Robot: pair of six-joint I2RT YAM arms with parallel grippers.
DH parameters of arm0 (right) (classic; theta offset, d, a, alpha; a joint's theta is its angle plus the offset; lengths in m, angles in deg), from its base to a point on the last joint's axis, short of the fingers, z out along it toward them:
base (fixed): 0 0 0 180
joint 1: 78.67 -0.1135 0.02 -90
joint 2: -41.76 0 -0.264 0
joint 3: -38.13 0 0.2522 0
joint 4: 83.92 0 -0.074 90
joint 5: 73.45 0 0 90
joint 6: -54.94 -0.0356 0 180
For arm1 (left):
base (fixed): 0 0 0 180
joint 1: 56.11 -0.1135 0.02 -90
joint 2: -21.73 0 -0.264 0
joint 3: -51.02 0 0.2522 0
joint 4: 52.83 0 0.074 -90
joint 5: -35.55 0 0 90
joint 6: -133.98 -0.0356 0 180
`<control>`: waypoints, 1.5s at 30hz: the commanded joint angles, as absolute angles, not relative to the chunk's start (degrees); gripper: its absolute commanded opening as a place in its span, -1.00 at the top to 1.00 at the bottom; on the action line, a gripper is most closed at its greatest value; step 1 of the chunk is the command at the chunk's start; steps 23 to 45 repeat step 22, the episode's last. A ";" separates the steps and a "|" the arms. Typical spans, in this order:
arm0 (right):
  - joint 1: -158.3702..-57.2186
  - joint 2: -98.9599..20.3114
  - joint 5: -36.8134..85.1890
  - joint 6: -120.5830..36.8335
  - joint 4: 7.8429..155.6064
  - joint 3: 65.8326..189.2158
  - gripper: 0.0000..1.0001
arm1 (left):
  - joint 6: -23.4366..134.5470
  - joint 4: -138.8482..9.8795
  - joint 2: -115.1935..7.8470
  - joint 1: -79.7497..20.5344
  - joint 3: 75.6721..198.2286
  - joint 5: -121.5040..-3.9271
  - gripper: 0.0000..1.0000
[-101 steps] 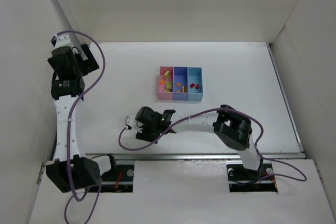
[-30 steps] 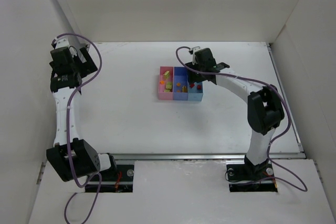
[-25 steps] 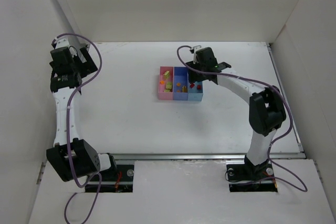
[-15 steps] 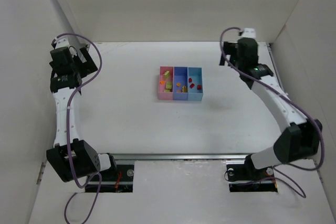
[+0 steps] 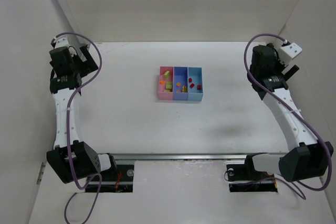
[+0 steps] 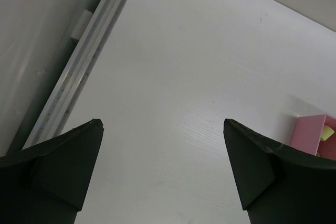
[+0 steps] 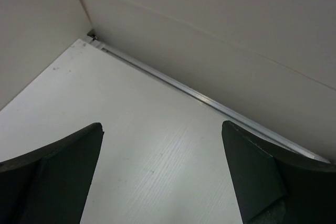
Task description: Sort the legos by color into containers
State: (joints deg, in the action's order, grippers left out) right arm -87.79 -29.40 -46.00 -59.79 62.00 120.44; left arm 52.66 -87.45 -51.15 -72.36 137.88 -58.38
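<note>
The containers (image 5: pixel 180 98) stand mid-table as one tray of pink (image 5: pixel 160 91), blue-violet (image 5: pixel 180 96) and light blue (image 5: pixel 197 96) bins. A yellow-green lego (image 5: pixel 169 84) and an orange one (image 5: pixel 161 82) lie in the pink bin. Small orange legos (image 5: pixel 182 86) are in the blue-violet bin and red legos (image 5: pixel 191 81) in the light blue bin. My left gripper (image 5: pixel 88 60) (image 6: pixel 161 121) hangs open at the far left, with the pink bin's corner (image 6: pixel 310 132) at its view's right edge. Open and empty, my right gripper (image 5: pixel 289 70) (image 7: pixel 161 125) is at the far right, well away from the tray.
White walls enclose the table on three sides. A metal rail (image 6: pixel 79 72) runs along the left wall and another (image 7: pixel 210 100) along the wall before the right gripper. Purple cables (image 5: pixel 97 72) loop off both arms.
My right arm has swung from above the light blue bin out to the far right side, and its jaws have opened. The left arm has not moved.
</note>
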 commanded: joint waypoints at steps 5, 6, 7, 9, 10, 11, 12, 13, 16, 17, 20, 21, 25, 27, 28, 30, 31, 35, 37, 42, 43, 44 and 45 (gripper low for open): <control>-88.42 -31.81 -50.87 -66.34 52.53 125.89 -1.00 | 53.56 -85.22 -47.44 -72.63 137.03 -59.99 -0.97; -88.42 -31.81 -50.87 -66.35 52.53 125.89 -1.00 | 53.56 -85.22 -47.44 -72.63 137.03 -59.99 -0.97; -88.42 -31.81 -50.17 -66.35 52.53 125.89 -1.00 | 53.56 -85.22 -47.44 -72.63 136.51 -59.99 -0.97; -88.42 -31.11 -49.11 -66.35 52.53 125.28 -1.00 | 53.56 -85.22 -46.91 -72.63 136.50 -59.99 -0.97; -88.42 -30.58 -48.50 -66.35 52.53 125.28 -1.00 | 53.56 -85.22 -46.91 -72.63 136.50 -59.99 -0.97; -88.42 -30.58 -48.49 -66.35 53.05 125.28 -1.00 | 53.56 -85.22 -46.91 -72.63 136.50 -59.99 -0.97; -88.42 -30.58 -48.49 -66.35 53.05 125.28 -1.00 | 53.56 -85.22 -46.91 -72.63 136.50 -59.99 -0.97; -88.42 -29.97 -48.49 -66.35 53.05 125.28 -1.00 | 53.56 -85.22 -46.91 -72.63 136.50 -59.99 -0.97; -88.42 -29.35 -48.49 -65.65 53.58 125.28 -1.00 | 53.56 -85.22 -46.91 -72.63 136.50 -59.99 -0.97; -88.42 -29.35 -48.49 -65.04 54.10 125.28 -1.00 | 54.08 -85.22 -46.91 -72.63 136.50 -59.99 -0.97; -88.42 -28.73 -48.49 -64.42 54.63 125.28 -1.00 | 54.08 -85.22 -46.91 -72.63 136.50 -60.52 -0.97; -88.42 -28.12 -48.49 -64.42 54.63 125.28 -1.00 | 54.08 -85.22 -46.91 -72.63 136.50 -60.52 -0.97; -88.42 -28.12 -48.49 -64.42 54.63 125.28 -1.00 | 54.08 -85.22 -46.91 -72.63 136.50 -60.52 -0.97; -88.42 -28.12 -48.49 -64.42 54.63 125.28 -1.00 | 54.08 -85.22 -46.91 -72.63 136.50 -60.52 -0.97; -88.42 -28.12 -48.49 -64.42 54.63 125.28 -1.00 | 54.08 -85.22 -46.91 -72.63 136.50 -60.52 -0.97; -88.42 -28.12 -48.49 -64.42 54.63 125.28 -1.00 | 54.08 -85.22 -46.91 -72.63 136.50 -60.52 -0.97; -88.42 -28.12 -48.49 -64.42 54.63 125.28 -1.00 | 54.08 -85.22 -46.91 -72.63 136.50 -60.52 -0.97; -88.42 -28.12 -48.49 -64.42 54.63 125.28 -1.00 | 54.08 -85.22 -46.91 -72.63 136.50 -60.52 -0.97; -88.42 -28.12 -48.49 -64.42 54.63 125.28 -1.00 | 54.08 -85.22 -46.91 -72.63 136.50 -60.52 -0.97; -88.42 -28.12 -48.49 -64.42 54.63 125.28 -1.00 | 54.08 -85.22 -46.91 -72.63 136.50 -60.52 -0.97; -88.42 -28.12 -48.49 -64.42 54.63 125.28 -1.00 | 54.08 -85.22 -46.91 -72.63 136.50 -60.52 -0.97; -88.42 -28.12 -48.49 -64.42 54.63 125.28 -1.00 | 54.08 -85.22 -46.91 -72.63 136.50 -60.52 -0.97; -88.42 -28.12 -48.49 -64.42 54.63 125.28 -1.00 | 54.08 -85.22 -46.91 -72.63 136.50 -60.52 -0.97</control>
